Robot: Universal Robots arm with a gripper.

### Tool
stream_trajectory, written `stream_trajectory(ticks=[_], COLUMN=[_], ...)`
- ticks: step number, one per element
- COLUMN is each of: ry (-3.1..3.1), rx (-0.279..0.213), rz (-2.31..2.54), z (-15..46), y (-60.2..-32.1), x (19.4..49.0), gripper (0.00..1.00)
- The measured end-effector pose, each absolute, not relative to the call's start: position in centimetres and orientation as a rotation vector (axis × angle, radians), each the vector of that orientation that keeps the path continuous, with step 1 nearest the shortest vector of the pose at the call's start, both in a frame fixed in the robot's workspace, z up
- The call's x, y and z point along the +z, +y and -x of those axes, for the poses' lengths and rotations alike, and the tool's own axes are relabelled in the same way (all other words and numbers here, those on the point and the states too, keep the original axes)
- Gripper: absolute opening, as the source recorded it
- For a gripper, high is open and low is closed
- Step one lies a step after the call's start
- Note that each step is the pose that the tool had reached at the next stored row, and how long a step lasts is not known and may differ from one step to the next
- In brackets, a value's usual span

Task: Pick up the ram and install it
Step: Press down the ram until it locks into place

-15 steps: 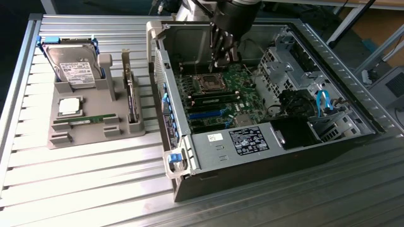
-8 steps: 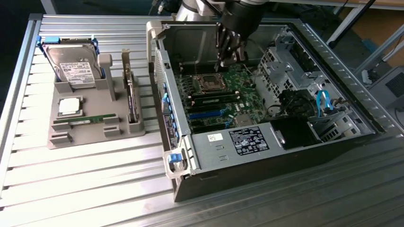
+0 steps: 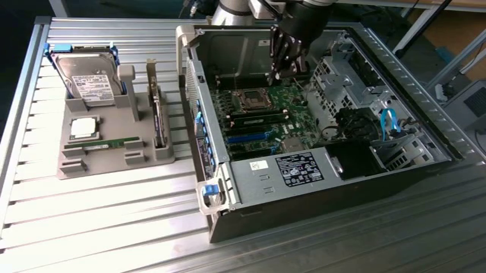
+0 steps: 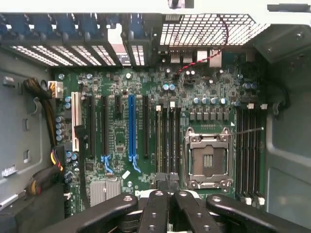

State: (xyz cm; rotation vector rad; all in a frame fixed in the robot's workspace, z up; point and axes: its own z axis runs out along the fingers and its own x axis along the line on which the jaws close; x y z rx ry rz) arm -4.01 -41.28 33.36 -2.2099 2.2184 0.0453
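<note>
Pincer point(image 3: 286, 73) shut, empty, above motherboard point(image 3: 266, 114); ram point(image 3: 102, 144) on holder.

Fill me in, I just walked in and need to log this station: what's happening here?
A robot arm has its gripper inside the open computer case, hanging shut and empty over the motherboard near the bare processor socket. The ram, a thin green stick, lies in the grey parts holder on the table, at the exterior view's left, beside a hard drive and a square silver processor chip. So the ram has not been picked up yet.
</note>
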Motion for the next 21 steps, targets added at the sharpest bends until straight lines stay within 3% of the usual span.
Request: stream_trajectory(ticks=[21], ry=[2.219], rx=[0.046], rz=[2.211], z=[3.3], y=[-41.3], x=[35.4], gripper=[0.1])
